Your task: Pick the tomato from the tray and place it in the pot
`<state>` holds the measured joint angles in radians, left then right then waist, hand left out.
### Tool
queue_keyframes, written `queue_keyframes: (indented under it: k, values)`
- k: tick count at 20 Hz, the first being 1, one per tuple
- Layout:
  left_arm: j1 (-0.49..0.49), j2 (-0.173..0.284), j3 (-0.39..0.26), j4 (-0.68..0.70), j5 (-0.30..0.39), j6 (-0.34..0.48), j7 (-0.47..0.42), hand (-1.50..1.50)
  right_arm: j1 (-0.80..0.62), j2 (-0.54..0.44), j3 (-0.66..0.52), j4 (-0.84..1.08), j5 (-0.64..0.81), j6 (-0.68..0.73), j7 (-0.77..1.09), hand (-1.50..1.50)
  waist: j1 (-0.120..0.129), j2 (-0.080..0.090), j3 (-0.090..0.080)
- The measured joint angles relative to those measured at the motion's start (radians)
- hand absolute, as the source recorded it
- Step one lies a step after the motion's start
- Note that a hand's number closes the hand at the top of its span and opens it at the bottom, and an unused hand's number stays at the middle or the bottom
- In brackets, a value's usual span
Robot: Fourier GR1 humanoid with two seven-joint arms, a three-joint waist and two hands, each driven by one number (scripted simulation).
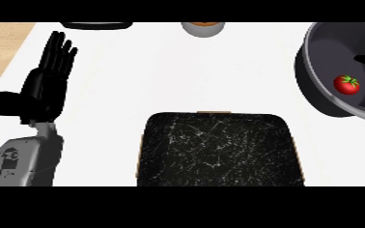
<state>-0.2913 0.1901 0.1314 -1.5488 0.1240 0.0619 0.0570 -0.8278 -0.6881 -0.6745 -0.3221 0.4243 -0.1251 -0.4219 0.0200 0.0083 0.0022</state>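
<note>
While the left robot hand (49, 79) stood at the view's left edge, its black fingers were straight and close together, pointing up the view, and they held nothing; its grey forearm (30, 159) rose from the lower left corner. Only a black tip of the right robot hand showed in the head view, at the right edge, over the pot. At the right edge sat the pot (317, 89), a dark grey round vessel cut off by the frame, its thick rim curving down and around toward the lower right. Inside it, on the darker floor near the right edge, lay the tomato (347, 84), small, red and shiny, with a green stalk on top. At the lower middle lay the tray (221, 149), black with a pattern of fine white scratches and rounded corners, a thin tan edge showing along its top and right side; nothing rested on it, and it was well apart from the tomato. All of this stood on the white bench (178, 67), beside a strip of light wood at the far left. Along the top edge, a grey bowl (203, 29) holding something orange was partly visible, and to its left a flat black object (96, 25) was also cut off, too little showing to identify.
</note>
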Motion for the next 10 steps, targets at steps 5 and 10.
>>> queue_keyframes:
  k: [5, 10]
  values:
    - [0.004, -0.019, -0.018, -0.013, -0.016, 0.017, 0.008, 0.0, 0.043, -0.063, -0.079, 0.022, -0.089, 0.044, -0.066, -1.5, -0.001, 0.001, 0.001]
    - [0.008, -0.017, -0.014, -0.014, -0.014, 0.012, 0.008, 0.0, 0.096, -0.137, -0.143, 0.054, -0.164, 0.117, -0.128, -1.5, 0.001, 0.002, 0.001]
